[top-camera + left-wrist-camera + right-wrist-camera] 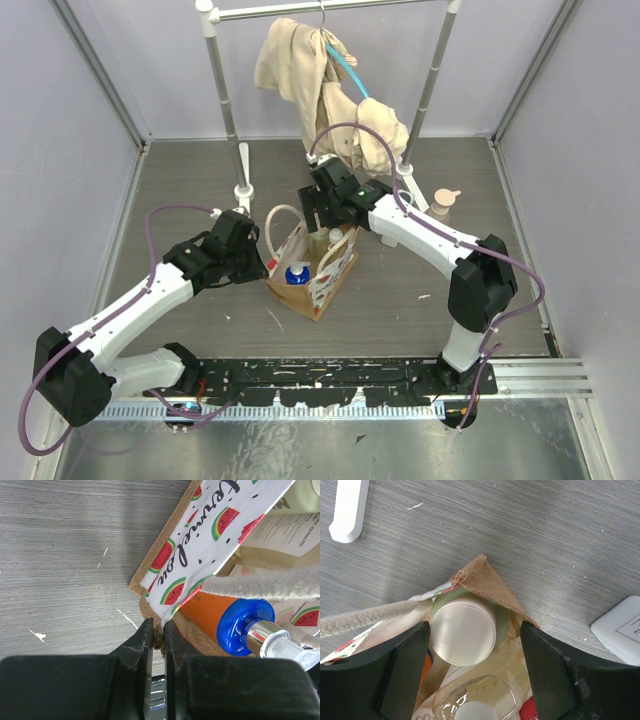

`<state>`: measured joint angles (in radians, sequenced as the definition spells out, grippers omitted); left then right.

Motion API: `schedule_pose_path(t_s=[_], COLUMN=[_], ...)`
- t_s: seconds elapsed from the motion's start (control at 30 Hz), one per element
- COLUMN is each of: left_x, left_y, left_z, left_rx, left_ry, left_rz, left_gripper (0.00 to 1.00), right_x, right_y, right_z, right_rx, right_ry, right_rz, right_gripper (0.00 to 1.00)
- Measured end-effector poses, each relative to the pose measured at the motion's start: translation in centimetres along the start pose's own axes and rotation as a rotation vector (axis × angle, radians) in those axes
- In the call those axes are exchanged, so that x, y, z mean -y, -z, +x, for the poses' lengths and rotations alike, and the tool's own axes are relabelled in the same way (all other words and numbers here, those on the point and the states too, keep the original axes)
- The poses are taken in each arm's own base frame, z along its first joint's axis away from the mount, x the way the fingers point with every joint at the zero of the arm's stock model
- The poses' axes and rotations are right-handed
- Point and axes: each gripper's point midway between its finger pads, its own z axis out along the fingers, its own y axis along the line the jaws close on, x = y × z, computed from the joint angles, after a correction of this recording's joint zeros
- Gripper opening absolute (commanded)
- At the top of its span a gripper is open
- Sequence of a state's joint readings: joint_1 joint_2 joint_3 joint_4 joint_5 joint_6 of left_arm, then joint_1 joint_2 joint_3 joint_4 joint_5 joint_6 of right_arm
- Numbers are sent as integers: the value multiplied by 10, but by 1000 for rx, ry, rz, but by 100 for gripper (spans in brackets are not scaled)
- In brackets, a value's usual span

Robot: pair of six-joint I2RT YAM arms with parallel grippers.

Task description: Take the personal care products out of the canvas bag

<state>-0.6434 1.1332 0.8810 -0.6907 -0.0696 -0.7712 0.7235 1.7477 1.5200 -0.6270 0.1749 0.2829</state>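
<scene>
The tan canvas bag (pixel 320 292) with watermelon-print lining stands mid-table, full of products. My left gripper (pixel 158 635) is shut on the bag's burlap corner edge (pixel 145 607); an orange bottle with a blue cap (pixel 243 626) lies just inside. My right gripper (pixel 472 640) is open above the bag's far corner (pixel 487 580), its fingers either side of a cream-lidded jar (pixel 463 631), not touching it. A clear-capped bottle (pixel 475 700) sits below the jar. A peach pump bottle (pixel 443 203) stands on the table at the right, outside the bag.
A clothes rack (pixel 225 100) with a beige garment (pixel 335 95) stands behind the bag. Its white foot (pixel 347 510) lies near the right gripper. A white box (pixel 620 627) sits at the right. Pale lavender walls enclose the table.
</scene>
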Motion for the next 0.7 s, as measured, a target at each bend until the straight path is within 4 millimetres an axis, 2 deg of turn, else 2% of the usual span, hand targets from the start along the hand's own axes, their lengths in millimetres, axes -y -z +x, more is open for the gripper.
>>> schedule_pose_path(t_s=[0.17,0.4,0.5,0.53,0.7], left_x=[0,0,0,0,0], left_y=[0,0,0,0,0], left_z=[0,0,0,0,0], left_rx=[0,2,3,3,4], left_ry=[0,0,0,0,0], left_rz=[0,2,3,2,3], left_gripper=[16,17,17,17,17], right_x=[0,-2,-2,-1,-2], right_y=[-2,-12,-13,-13,-11], right_z=[0,8,9,9,6], right_rx=[-3,-35,-40,-39,-36], right_ry=[-2,4,16,22,26], right_rz=[-2,-13,-11,-10,-11], right_gripper=[72,71,52,49,45])
